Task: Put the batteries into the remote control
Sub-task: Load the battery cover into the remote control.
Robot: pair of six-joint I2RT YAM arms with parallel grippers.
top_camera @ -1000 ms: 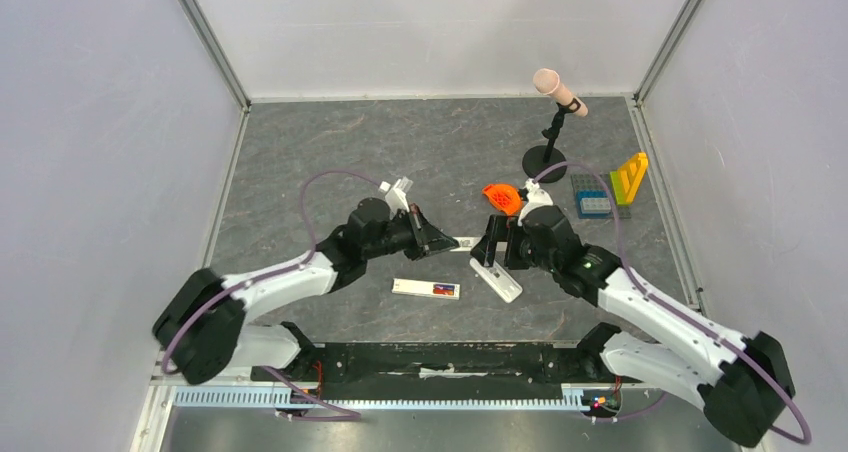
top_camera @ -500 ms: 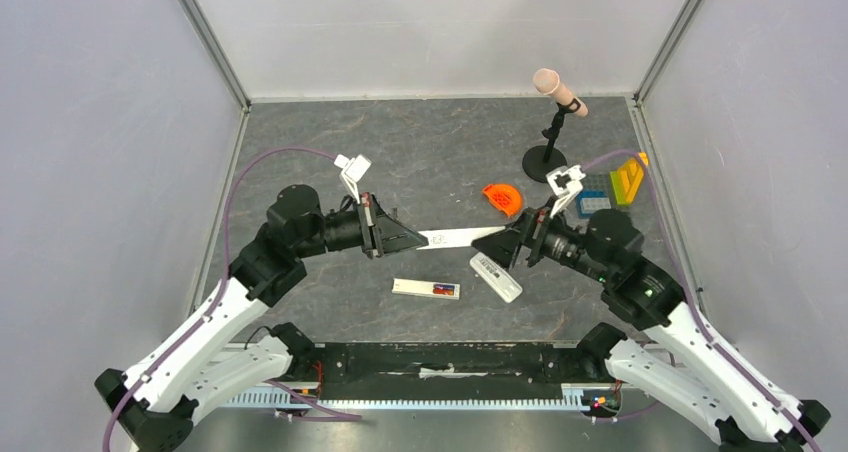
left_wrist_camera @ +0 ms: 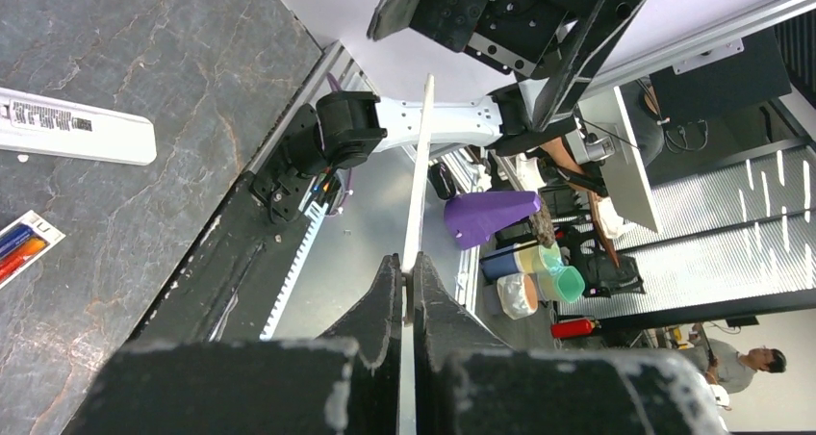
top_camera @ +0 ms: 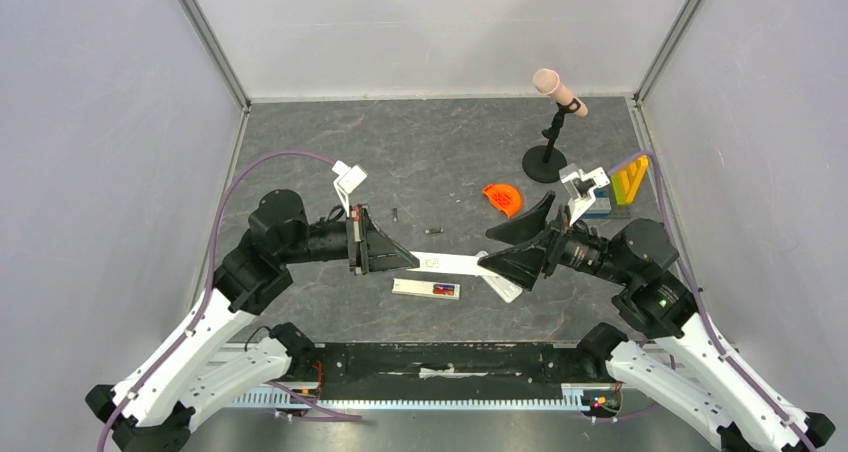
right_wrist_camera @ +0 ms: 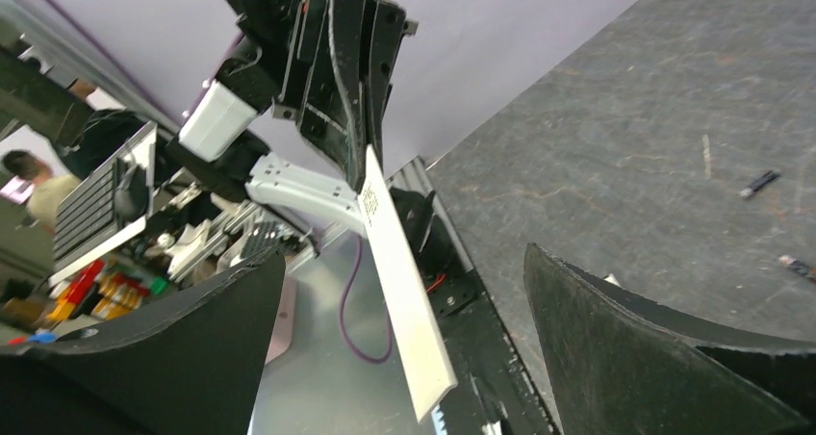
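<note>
Both arms have risen over the middle of the grey worktop (top_camera: 300,152), and I see my left gripper (top_camera: 410,260) clamped on the long, slim white plastic remote control (top_camera: 450,263), held aloft, its free end between my wide-open, empty right gripper (top_camera: 485,249), with two tiny dark cylindrical batteries (top_camera: 434,231) lying loose just beyond.

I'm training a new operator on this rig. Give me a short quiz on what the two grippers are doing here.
1. True or false: the left gripper is shut on the remote.
2. The right gripper is: A open; B shut; C out of view.
3. Fill in: the remote is held ___ the table.
Key: 1 true; 2 A; 3 above.
</note>
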